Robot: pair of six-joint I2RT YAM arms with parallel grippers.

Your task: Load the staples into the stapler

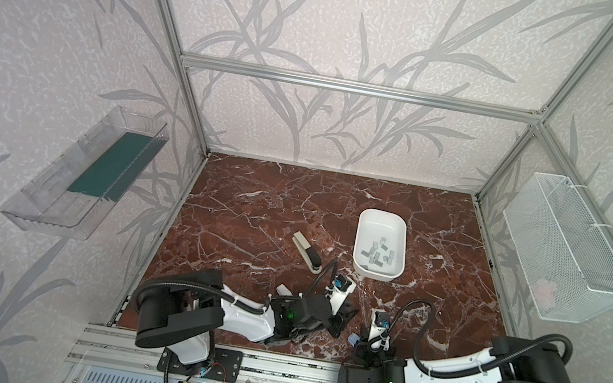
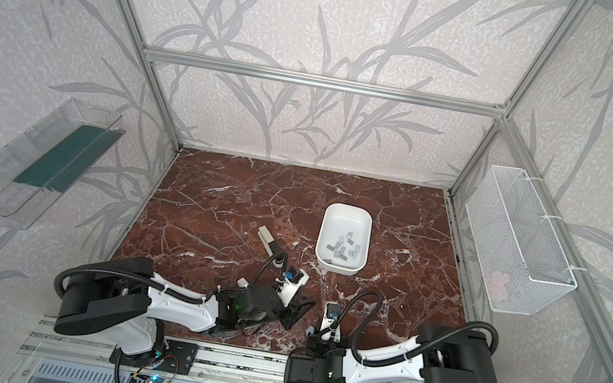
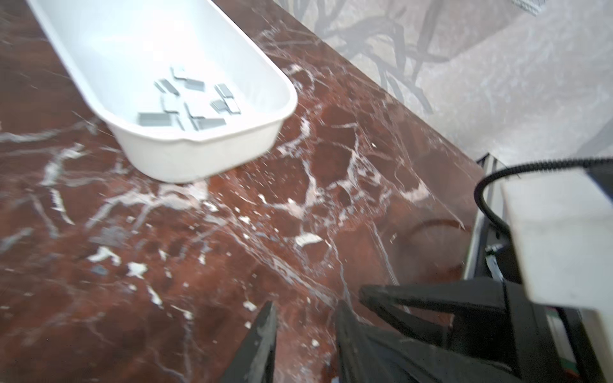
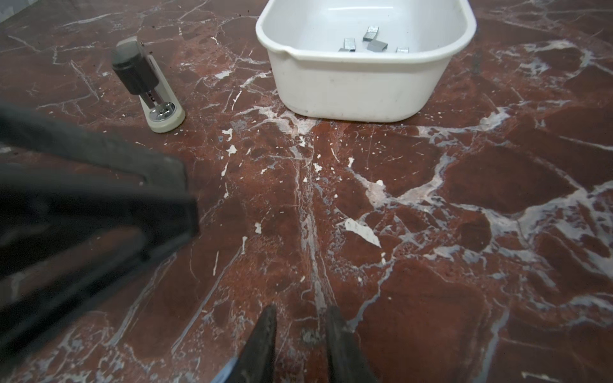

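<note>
A small beige and black stapler point(image 1: 306, 252) point(image 2: 270, 242) lies on the red marble table, left of a white tub point(image 1: 361, 235) point(image 2: 323, 231). In the right wrist view the stapler point(image 4: 146, 86) lies shut. Several grey staples point(image 1: 379, 253) point(image 2: 345, 246) point(image 3: 190, 101) point(image 4: 374, 41) lie loose in the tub's near end. My left gripper point(image 3: 305, 306) point(image 1: 340, 319) hovers low over bare table in front of the tub, jaws a little apart and empty. My right gripper point(image 4: 300, 310) sits just right of it near the table's front edge, also slightly open and empty.
A clear plastic bin point(image 1: 84, 172) hangs on the left wall and a white wire basket point(image 1: 569, 249) on the right wall. A pale beige end of something point(image 1: 283, 290) pokes out beside the left wrist. The two grippers are close together.
</note>
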